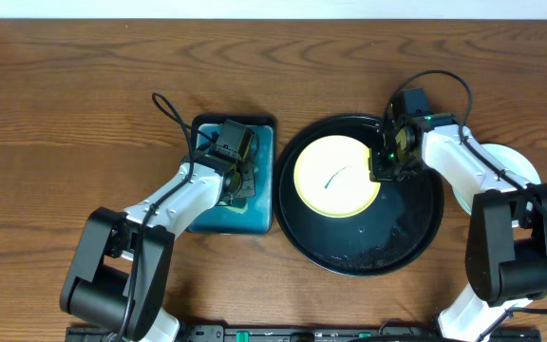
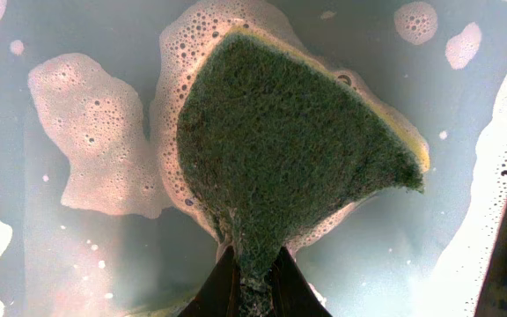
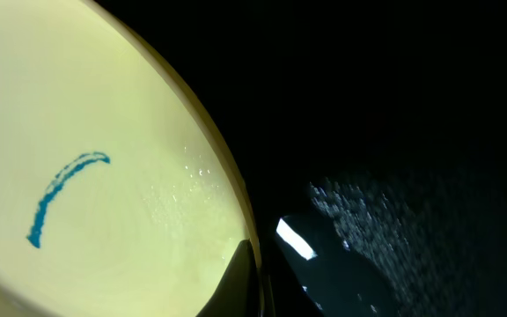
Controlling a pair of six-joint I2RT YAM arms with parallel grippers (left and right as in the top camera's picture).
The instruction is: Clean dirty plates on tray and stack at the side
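Note:
A pale yellow dirty plate [image 1: 335, 176] with a curved teal smear [image 3: 60, 194] lies in the left half of the black tray [image 1: 411, 223]. My right gripper [image 1: 381, 167] is at the plate's right edge. In the right wrist view it is shut [image 3: 255, 286] on the yellow rim [image 3: 223, 167], one finger above the plate and one below. My left gripper [image 1: 241, 188] reaches into the teal sponge dish [image 1: 259, 214]. In the left wrist view it is shut [image 2: 253, 286] on a green scouring sponge [image 2: 289, 150] that rests in foamy water.
A pale round plate [image 1: 513, 160] lies on the table to the right of the tray, partly under my right arm. Water droplets [image 1: 368, 252] speckle the tray's near floor. Soap foam [image 2: 95, 132] floats around the sponge. Bare wood lies at the far left and back.

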